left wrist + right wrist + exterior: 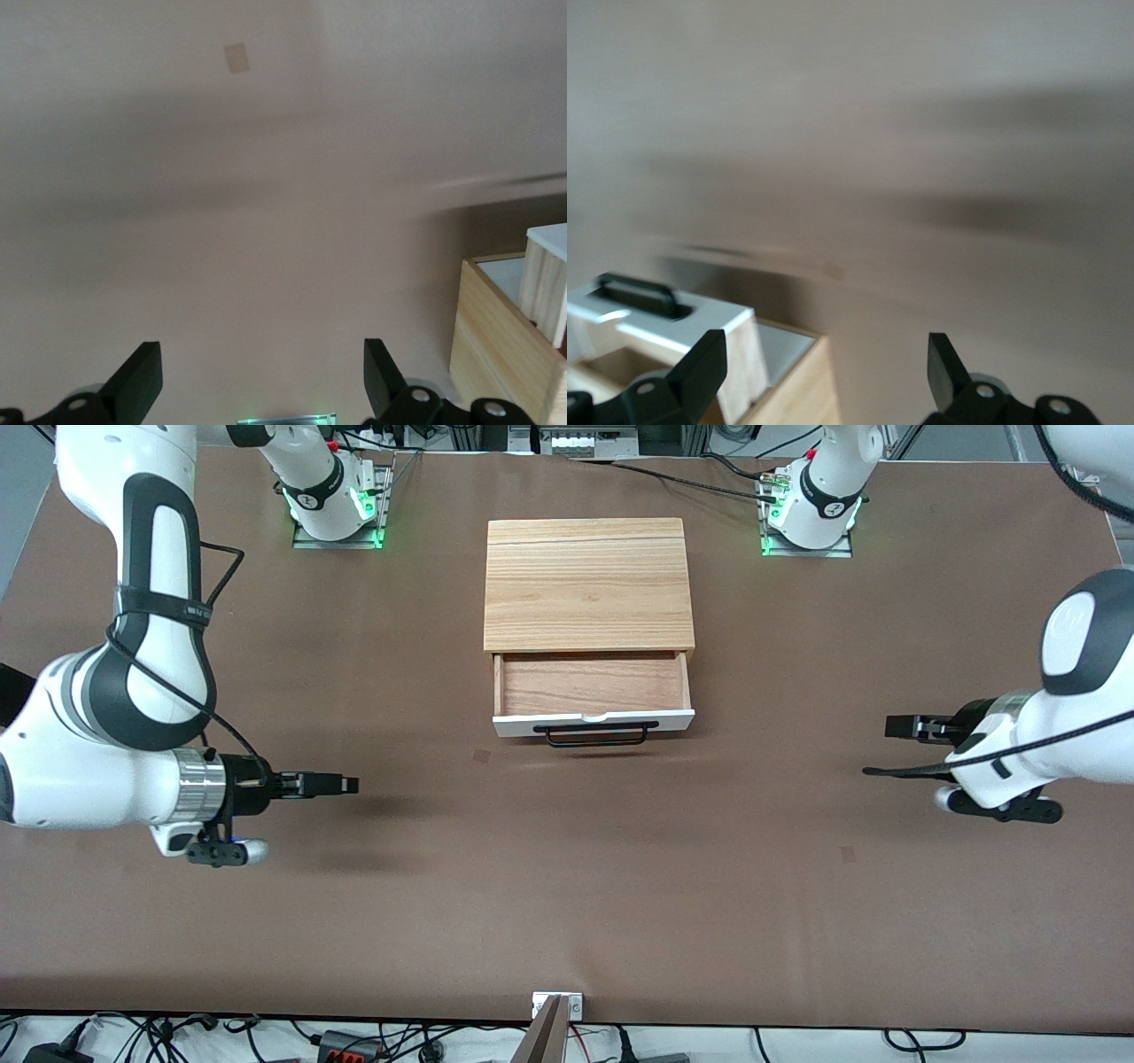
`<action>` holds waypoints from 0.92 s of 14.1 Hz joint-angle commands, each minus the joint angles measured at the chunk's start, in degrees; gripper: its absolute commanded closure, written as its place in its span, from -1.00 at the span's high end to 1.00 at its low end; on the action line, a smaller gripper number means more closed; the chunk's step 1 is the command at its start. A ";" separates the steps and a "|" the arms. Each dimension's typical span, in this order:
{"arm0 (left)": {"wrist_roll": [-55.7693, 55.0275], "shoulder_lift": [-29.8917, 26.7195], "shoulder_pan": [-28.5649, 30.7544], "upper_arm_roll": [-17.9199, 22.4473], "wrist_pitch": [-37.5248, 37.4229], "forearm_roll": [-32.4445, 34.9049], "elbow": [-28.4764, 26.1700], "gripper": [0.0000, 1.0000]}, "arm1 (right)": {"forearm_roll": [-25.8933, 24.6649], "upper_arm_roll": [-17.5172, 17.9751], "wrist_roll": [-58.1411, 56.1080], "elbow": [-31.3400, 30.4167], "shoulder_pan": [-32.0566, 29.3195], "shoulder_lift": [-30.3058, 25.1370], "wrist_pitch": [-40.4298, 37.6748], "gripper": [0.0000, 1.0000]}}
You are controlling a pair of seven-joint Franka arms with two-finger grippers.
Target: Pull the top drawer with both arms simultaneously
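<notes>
The top drawer [592, 684] stands pulled out of the light-wood cabinet [587, 584], its reddish-brown inside showing and nothing in it. Its white front panel [673, 720] and black bar handle [595, 735] face the front camera. My right gripper [350, 784] is open and empty above the table, well off toward the right arm's end from the drawer. My left gripper [890, 726] is open and empty above the table toward the left arm's end. The right wrist view shows the handle [642, 297] and the cabinet [797, 390]. The left wrist view shows the panel's edge [551, 241].
The brown table [567, 886] carries two small tape marks [481, 755] [848, 854]. The arm bases [337, 509] [808, 514] stand beside the cabinet along the table's edge farthest from the front camera. A camera mount [556, 1014] sits at the nearest edge.
</notes>
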 commanded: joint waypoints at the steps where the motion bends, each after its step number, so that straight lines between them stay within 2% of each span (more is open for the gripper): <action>1: -2.79 -3.78 -0.60 0.02 -3.20 4.20 0.06 1.00 | -14.09 6.58 5.59 -0.39 -3.56 -5.77 -1.08 1.00; 3: -2.97 -8.87 -2.17 1.24 -2.96 5.45 -1.33 1.00 | -28.93 15.53 5.94 -1.96 -8.30 -10.69 -1.43 1.00; 4: -2.71 -10.38 -2.53 3.33 -2.70 5.11 -3.43 1.00 | -35.09 20.18 5.77 -3.71 -11.37 -13.50 -1.35 1.00; 5: -2.80 -13.96 -4.36 6.40 -0.60 3.62 -7.11 1.00 | -38.46 23.02 4.99 -4.51 -14.10 -15.44 -1.26 1.00; 7: -2.80 -20.20 -7.79 13.51 7.10 -1.55 -16.67 1.00 | -39.11 23.57 5.15 -4.69 -16.84 -18.17 -1.34 1.00; 8: -2.62 -23.71 -8.76 15.73 11.33 -3.49 -22.12 1.00 | -39.63 23.31 5.24 -4.61 -17.98 -19.14 -1.52 1.00; 10: -2.45 -30.31 -9.47 16.80 18.80 -4.91 -32.58 1.00 | -39.72 22.96 4.89 -4.69 -21.23 -20.64 -1.43 1.00; 11: -2.53 -32.86 -10.87 17.24 20.93 -4.92 -35.85 1.00 | -39.63 22.96 4.89 -5.04 -22.63 -21.25 -1.43 1.00; 13: -2.88 -33.86 -11.67 17.86 21.48 -5.09 -36.59 1.00 | -39.63 23.31 5.24 -5.57 -23.70 -22.31 -1.43 1.00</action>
